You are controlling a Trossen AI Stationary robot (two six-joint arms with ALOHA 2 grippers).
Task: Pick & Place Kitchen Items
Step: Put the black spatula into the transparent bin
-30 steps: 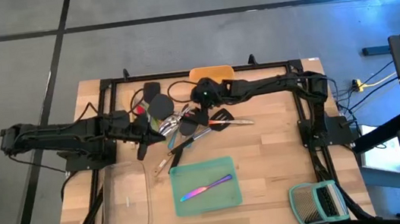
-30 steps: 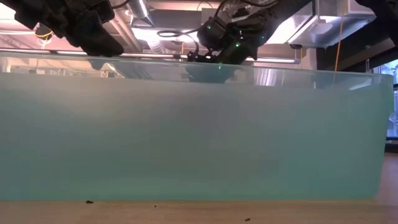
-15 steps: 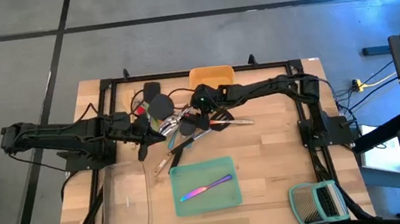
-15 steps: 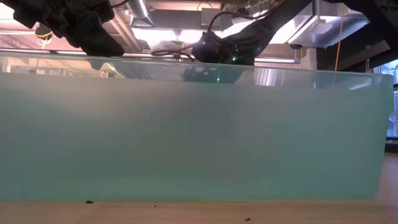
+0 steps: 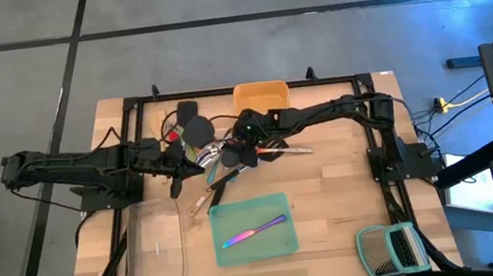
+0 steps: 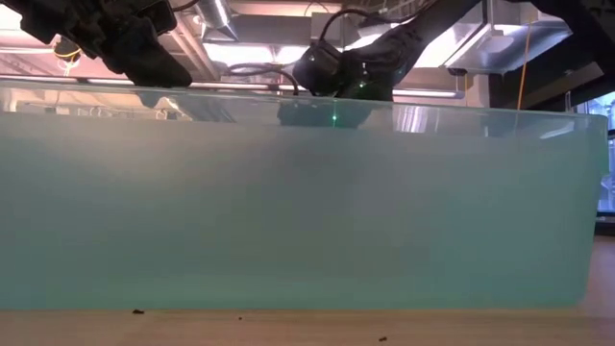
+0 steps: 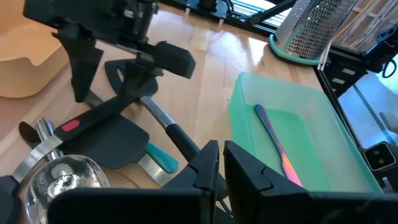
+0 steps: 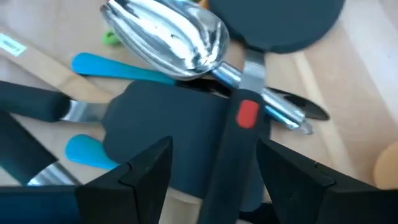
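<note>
Lying in a loose heap near the far middle of the table (image 5: 328,185), the kitchen utensils (image 5: 220,155) overlap one another: a steel scoop (image 8: 171,31) rests on top, its handle running over a black spatula blade (image 8: 165,127), and a black handle with a red mark (image 8: 239,134) crosses that blade, with blue-handled tools (image 8: 118,67) and a wooden handle (image 8: 37,62) poking out beneath. The right gripper (image 5: 244,136) is low over this heap, its fingers (image 8: 146,168) spread wide on either side of the black handle with the red mark; the handle lies between them but they are not closed on it. One iridescent knife (image 5: 253,231) lies apart from the pile, inside the teal tray (image 5: 283,242) at the near middle of the table. The left gripper (image 7: 221,165) hangs at the left edge of the heap with its jaws nearly closed. A yellow tray (image 5: 260,92) sits at the far edge just beyond the pile, a clear tray (image 5: 156,248) lies left of the teal one, and a green-framed metal grater (image 5: 392,249) stands at the near right corner. From table height the teal tray wall fills most of the view, with both arms showing above it.
</note>
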